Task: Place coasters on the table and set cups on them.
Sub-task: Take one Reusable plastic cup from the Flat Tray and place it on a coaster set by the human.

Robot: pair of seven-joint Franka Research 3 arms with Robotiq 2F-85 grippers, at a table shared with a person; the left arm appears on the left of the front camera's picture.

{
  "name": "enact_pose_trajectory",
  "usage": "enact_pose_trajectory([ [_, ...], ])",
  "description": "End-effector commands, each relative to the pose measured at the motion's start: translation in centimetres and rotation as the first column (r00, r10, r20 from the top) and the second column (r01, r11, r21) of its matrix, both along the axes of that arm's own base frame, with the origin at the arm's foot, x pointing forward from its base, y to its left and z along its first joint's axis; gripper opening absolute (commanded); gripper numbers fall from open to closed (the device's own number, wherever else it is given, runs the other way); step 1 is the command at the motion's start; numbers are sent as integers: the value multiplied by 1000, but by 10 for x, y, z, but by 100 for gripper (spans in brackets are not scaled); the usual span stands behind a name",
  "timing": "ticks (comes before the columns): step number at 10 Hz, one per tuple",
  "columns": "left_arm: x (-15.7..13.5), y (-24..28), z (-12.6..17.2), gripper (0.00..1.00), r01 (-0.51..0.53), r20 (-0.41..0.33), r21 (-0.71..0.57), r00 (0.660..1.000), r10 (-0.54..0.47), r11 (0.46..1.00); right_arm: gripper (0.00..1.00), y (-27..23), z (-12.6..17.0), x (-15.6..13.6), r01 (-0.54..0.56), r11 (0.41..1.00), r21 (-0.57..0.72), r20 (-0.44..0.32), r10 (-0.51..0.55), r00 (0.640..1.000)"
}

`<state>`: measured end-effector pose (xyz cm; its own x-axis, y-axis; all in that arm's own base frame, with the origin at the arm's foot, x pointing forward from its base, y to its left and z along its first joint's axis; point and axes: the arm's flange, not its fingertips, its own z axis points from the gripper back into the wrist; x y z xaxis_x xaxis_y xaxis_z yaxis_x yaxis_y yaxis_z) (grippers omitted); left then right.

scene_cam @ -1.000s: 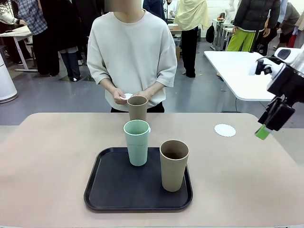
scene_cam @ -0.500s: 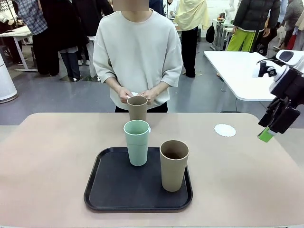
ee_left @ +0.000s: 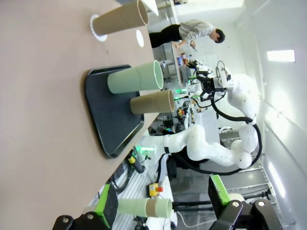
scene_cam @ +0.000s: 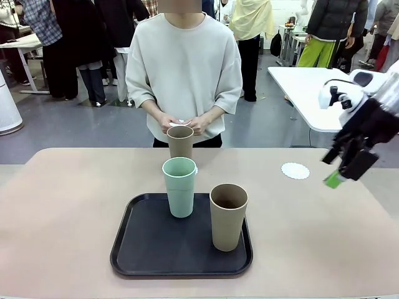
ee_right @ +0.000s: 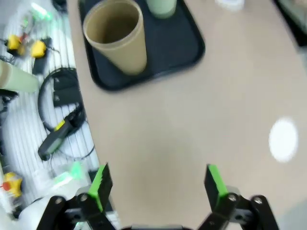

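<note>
On the beige table (scene_cam: 75,205), a black tray (scene_cam: 149,249) carries the mint cup (scene_cam: 179,185) and a brown cup (scene_cam: 228,215). A second brown cup (scene_cam: 180,142) stands beyond the tray on a white coaster (ee_left: 98,29). Another coaster (scene_cam: 295,170) lies bare at the far right. The person's hands (scene_cam: 181,123) hold a white coaster just above the far cup. My right gripper (scene_cam: 340,177) hovers open to the right of the bare coaster, tilted, over the table (ee_right: 192,120). My left gripper (ee_left: 163,203) is open and holds nothing, high above the table's near side.
A white rectangular table (scene_cam: 312,93) stands behind at the right. Several people stand in the background. Cables and small tools (ee_right: 57,129) lie on the floor beside the table's edge. Bare tabletop spreads left and right of the tray.
My right gripper has swung a little left toward the bare coaster and tilted. The person has shifted slightly right, hands staying above the far brown cup.
</note>
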<state>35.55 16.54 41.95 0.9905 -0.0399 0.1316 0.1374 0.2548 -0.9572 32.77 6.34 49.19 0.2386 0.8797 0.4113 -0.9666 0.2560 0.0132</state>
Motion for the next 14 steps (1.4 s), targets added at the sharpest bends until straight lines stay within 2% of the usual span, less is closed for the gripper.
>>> enact_pose_trajectory([
  [1, -2, 1, 2, 100, 2, 5, -9, 1000, -2, 1000, 100, 9, -52, 20, -202, 955, 219, 59, 194, 979],
  [4, -2, 1, 2, 100, 2, 5, -9, 1000, -2, 1000, 100, 10, -96, 36, -296, 888, 352, 149, 259, 954],
  [6, -2, 1, 2, 100, 2, 5, -9, 1000, -2, 1000, 100, 9, -118, 38, -331, 866, 375, 146, 298, 943],
  [7, -2, 1, 2, 100, 2, 5, -9, 1000, -2, 1000, 100, 10, -127, 33, -330, 849, 413, 100, 318, 943],
  [9, -2, 1, 2, 100, 2, 5, -9, 1000, -2, 1000, 100, 10, -129, 19, -349, 840, 415, 81, 348, 934],
  [10, -2, 1, 2, 100, 2, 5, -9, 1000, -2, 1000, 100, 6, -125, 14, -323, 858, 399, 70, 323, 944],
  [11, -2, 1, 2, 100, 2, 5, -9, 1000, -2, 1000, 100, 11, -128, 41, -334, 847, 414, 69, 337, 939],
  [14, -2, 1, 2, 100, 2, 5, -9, 1000, -2, 1000, 100, 11, -128, 41, -334, 847, 414, 69, 337, 939],
])
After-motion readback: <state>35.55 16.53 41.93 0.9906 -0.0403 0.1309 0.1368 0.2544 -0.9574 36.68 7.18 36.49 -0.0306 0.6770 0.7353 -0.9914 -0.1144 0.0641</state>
